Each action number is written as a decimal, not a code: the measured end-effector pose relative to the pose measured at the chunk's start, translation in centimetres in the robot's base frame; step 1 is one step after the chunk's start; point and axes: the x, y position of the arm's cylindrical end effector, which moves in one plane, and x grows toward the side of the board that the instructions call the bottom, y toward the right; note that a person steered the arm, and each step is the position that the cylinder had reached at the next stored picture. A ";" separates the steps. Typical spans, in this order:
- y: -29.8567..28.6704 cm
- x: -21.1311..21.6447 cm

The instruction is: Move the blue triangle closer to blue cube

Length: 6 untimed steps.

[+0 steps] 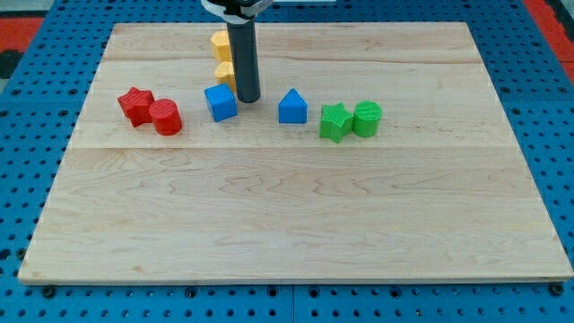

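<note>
Camera view | your rod ends in my tip, no jaws, nothing held, down on the wooden board just right of the blue cube | blue triangle sits apart, further right | contact with the cube: cannot tell

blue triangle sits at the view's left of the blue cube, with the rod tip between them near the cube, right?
Not quite. The camera view shows the blue triangle at the view's right of the blue cube, not its left. The rest holds: my tip is between them, near the cube.
</note>
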 end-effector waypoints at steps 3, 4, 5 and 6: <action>6.8 3.2; -0.5 4.5; -1.1 5.6; -1.3 7.1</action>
